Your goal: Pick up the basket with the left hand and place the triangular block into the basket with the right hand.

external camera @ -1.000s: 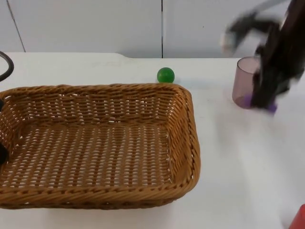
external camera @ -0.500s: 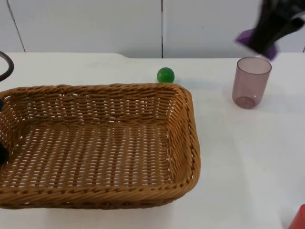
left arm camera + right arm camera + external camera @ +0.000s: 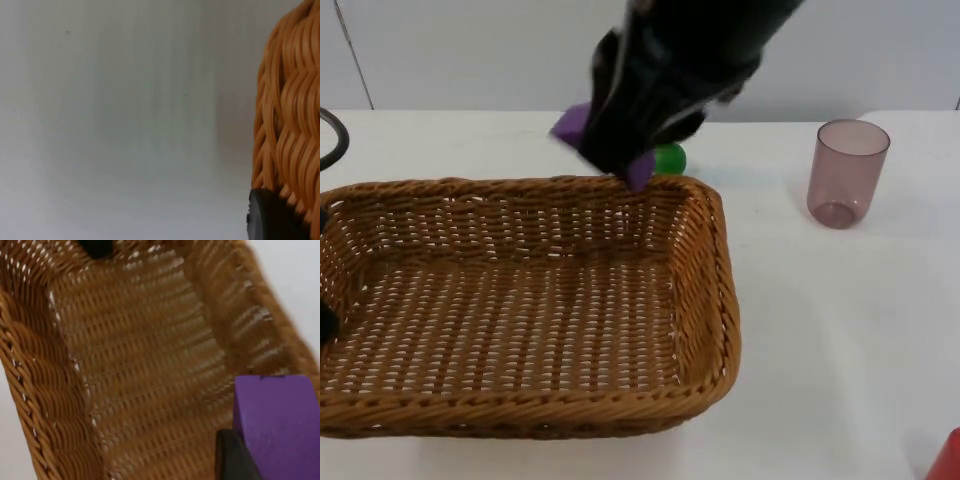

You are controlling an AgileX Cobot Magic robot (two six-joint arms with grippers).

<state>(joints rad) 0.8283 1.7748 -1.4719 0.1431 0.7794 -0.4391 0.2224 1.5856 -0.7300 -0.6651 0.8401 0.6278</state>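
- Now the carry step is in hand: the right pincer (image 3: 610, 150) hangs above the far rim of the basket (image 3: 520, 300), clamped on the triangular block (image 3: 280, 425), whose purple corners stick out on either side of the black fingers in the top view.
- From the right wrist view the block sits over the basket's woven interior, close to one side wall, so it looks to be almost over the drop spot.
- The left pincer (image 3: 325, 320) is at the basket's left end; the left wrist view has a black fingertip (image 3: 272, 217) touching the wicker rim, but whether it is clamped on the rim cannot be told.
- The next move probably calls for bringing the block a little nearer, toward the basket's middle, then lowering it and opening the fingers so it lands inside, not on the rim.
- A green ball (image 3: 670, 158) lies on the counter (image 3: 820, 330) just beyond the far rim, and a translucent purple cup (image 3: 846, 172) stands well to the right.
- No brand, label or writing can be read on anything.
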